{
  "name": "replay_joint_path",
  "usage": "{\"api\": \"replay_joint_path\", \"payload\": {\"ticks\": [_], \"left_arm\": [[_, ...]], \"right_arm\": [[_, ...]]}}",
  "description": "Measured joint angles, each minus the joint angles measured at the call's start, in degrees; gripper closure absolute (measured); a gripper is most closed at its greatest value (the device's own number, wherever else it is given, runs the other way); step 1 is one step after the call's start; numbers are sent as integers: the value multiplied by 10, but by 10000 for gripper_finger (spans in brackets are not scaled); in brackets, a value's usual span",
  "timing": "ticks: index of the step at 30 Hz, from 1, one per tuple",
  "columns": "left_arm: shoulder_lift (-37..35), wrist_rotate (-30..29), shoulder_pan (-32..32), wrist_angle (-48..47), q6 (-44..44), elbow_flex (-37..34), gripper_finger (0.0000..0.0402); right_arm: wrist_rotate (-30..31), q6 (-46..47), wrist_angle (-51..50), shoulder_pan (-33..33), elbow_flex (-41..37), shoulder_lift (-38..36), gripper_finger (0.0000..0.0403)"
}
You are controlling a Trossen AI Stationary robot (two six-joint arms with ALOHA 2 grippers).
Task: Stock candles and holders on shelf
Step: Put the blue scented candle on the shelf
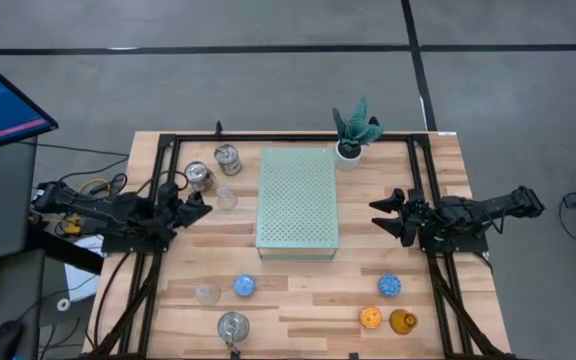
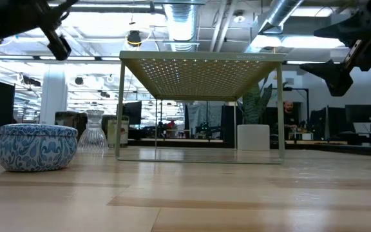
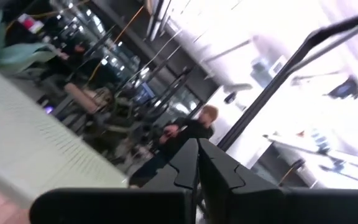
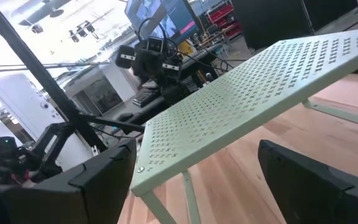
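While both arms hang at the table's sides in the high view, the shelf (image 1: 297,200) sits mid-table with nothing on its dotted top. Left gripper (image 1: 196,207) is just left of the shelf, fingers look together, close to a clear glass cup (image 1: 227,198) and two silver tins (image 1: 199,175) (image 1: 228,157). Right gripper (image 1: 388,216) is right of the shelf, fingers apart. Near edge: another clear cup (image 1: 208,293), blue candle (image 1: 244,286), third silver tin (image 1: 233,326) on the left; second blue candle (image 1: 389,286), orange candle (image 1: 370,318), amber cup (image 1: 402,321) on the right. Potted plant (image 1: 353,130) is at the shelf's far right corner.

Low view: shelf (image 2: 201,67) stands on thin legs, blue patterned tin (image 2: 36,147) and a glass cup (image 2: 94,132) to its left, white plant pot (image 2: 254,136) behind it. Both grippers sit high at the upper corners, off the table.

Left wrist view: dark fingers (image 3: 219,171) pressed together, holding nothing; shelf top (image 3: 30,137) beside them, a person blurred in the room beyond.

Right wrist view: fingers (image 4: 107,171) wide apart, empty; shelf (image 4: 253,93) just ahead, the left arm's gripper (image 4: 157,59) beyond it.
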Motion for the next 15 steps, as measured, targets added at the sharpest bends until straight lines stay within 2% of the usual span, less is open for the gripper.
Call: {"api": "replay_joint_path", "payload": {"ticks": [2,10,15], "left_arm": [[0,0,0,35,0,0,389],[0,-1,0,162,2,0,389],[0,-1,0,194,20,0,389]], "right_arm": [[0,10,12,0,0,0,76],[0,149,116,0,0,0,76],[32,161,148,0,0,0,76]]}}
